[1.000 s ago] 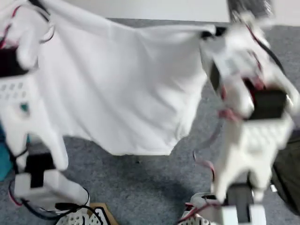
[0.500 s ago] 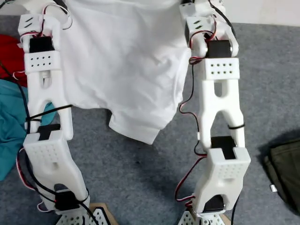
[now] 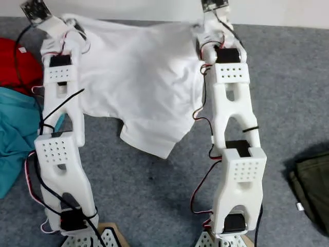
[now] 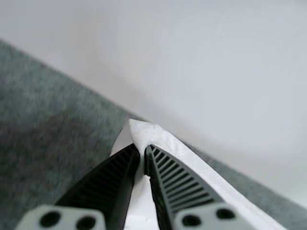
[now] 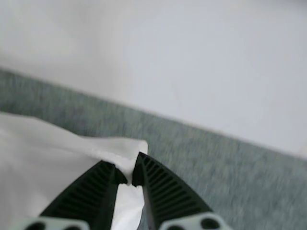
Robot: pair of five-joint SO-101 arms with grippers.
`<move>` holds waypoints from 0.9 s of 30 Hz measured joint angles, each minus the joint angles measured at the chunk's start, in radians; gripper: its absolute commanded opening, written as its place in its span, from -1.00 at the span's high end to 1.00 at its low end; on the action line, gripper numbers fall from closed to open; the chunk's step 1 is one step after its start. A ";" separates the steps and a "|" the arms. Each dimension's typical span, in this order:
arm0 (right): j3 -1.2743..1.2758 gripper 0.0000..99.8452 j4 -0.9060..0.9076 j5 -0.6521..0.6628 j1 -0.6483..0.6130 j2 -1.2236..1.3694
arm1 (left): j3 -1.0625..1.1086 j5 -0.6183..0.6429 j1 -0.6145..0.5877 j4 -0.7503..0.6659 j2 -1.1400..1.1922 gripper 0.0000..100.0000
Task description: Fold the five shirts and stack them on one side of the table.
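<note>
Pinching one corner of the white shirt in the left gripper, black ribbed fingers pressed together on the cloth with only a thin fold between the tips. Pinching the opposite corner in the right gripper, fingers likewise clamped on the hem.

Holding the shirt spread between the two grippers, out near the far edge of the grey carpeted table and close to the white wall. Fairly straight along the edge running from gripper to gripper. Draped back from there toward the bases, between the left arm and the right arm, with a wrinkled lobe reaching farthest back about midway between them. The pinched edge is lifted off the carpet.

Off to the outer side of the left gripper and back toward the bases: a crumpled red shirt, then a teal shirt nearer the base, the two touching.

Well beyond the right gripper's outer side, back near the bases: a dark olive garment, cut by the view's edge.
</note>
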 measured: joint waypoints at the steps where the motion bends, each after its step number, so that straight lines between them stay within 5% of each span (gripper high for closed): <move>1: 0.000 0.99 0.044 0.000 -0.003 0.009 | 0.000 0.000 -0.002 0.000 0.014 0.99; 7: 0.000 0.99 0.273 -0.046 -0.060 0.026 | 0.000 0.000 -0.017 0.176 0.037 0.99; 14: -0.041 0.99 0.540 -0.124 -0.153 0.026 | 0.000 -0.008 -0.020 0.594 -0.026 0.99; 20: -0.101 0.99 0.760 -0.149 -0.167 0.006 | 0.000 -0.161 -0.035 0.905 -0.107 0.99; 27: -0.173 0.99 0.961 -0.149 -0.169 -0.006 | 0.002 -0.275 -0.112 1.048 -0.170 0.99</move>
